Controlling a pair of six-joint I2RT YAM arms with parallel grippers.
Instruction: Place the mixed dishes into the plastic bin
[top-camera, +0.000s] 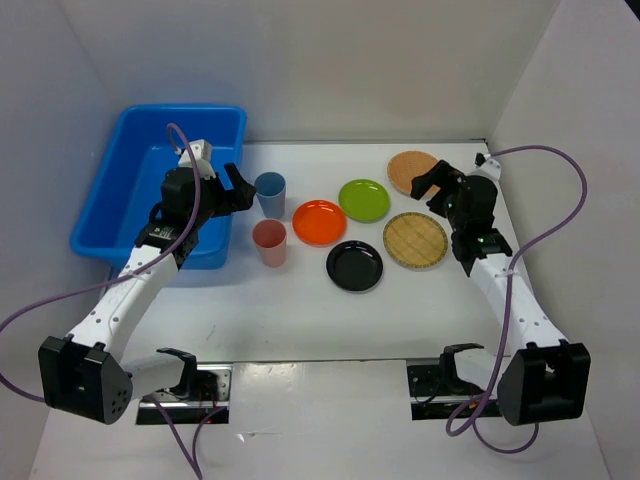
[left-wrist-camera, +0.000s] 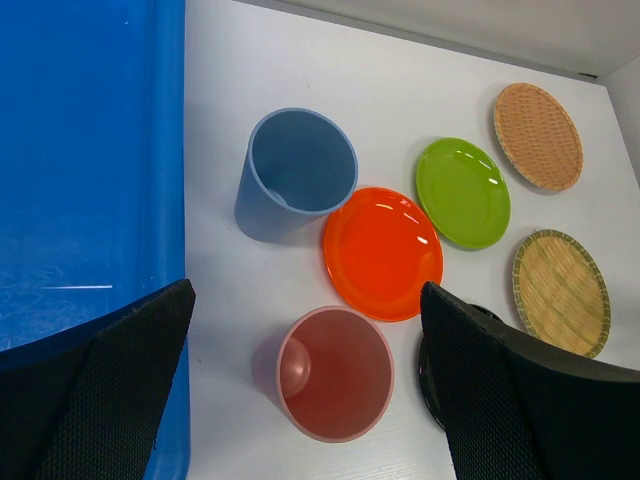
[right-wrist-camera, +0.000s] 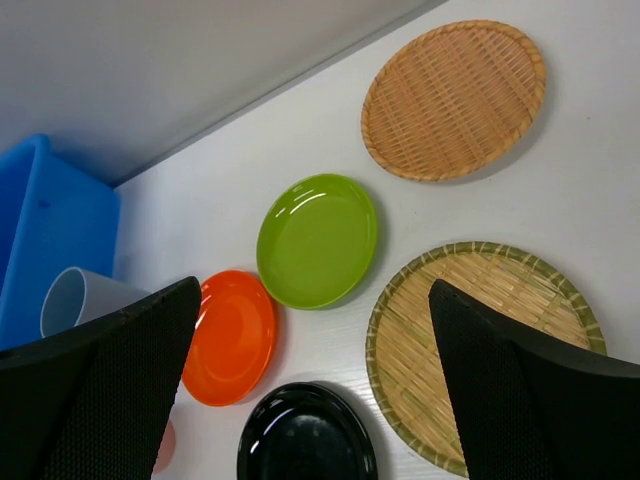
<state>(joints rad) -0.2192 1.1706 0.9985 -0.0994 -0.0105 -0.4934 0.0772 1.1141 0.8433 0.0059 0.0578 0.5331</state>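
Observation:
The blue bin (top-camera: 150, 190) stands at the left and looks empty. On the table beside it are the blue cup (top-camera: 270, 192), pink cup (top-camera: 269, 242), orange plate (top-camera: 319, 222), green plate (top-camera: 364, 200), black plate (top-camera: 355, 266) and two bamboo discs, one near (top-camera: 415, 240) and one far (top-camera: 412, 170). My left gripper (top-camera: 232, 190) is open and empty, hovering above the pink cup (left-wrist-camera: 335, 372) with the blue cup (left-wrist-camera: 300, 165) beyond. My right gripper (top-camera: 430, 185) is open and empty by the two bamboo discs.
The bin's right wall (left-wrist-camera: 170, 150) runs close beside the cups. White walls enclose the table at the back and on both sides. Purple cables loop from both arms.

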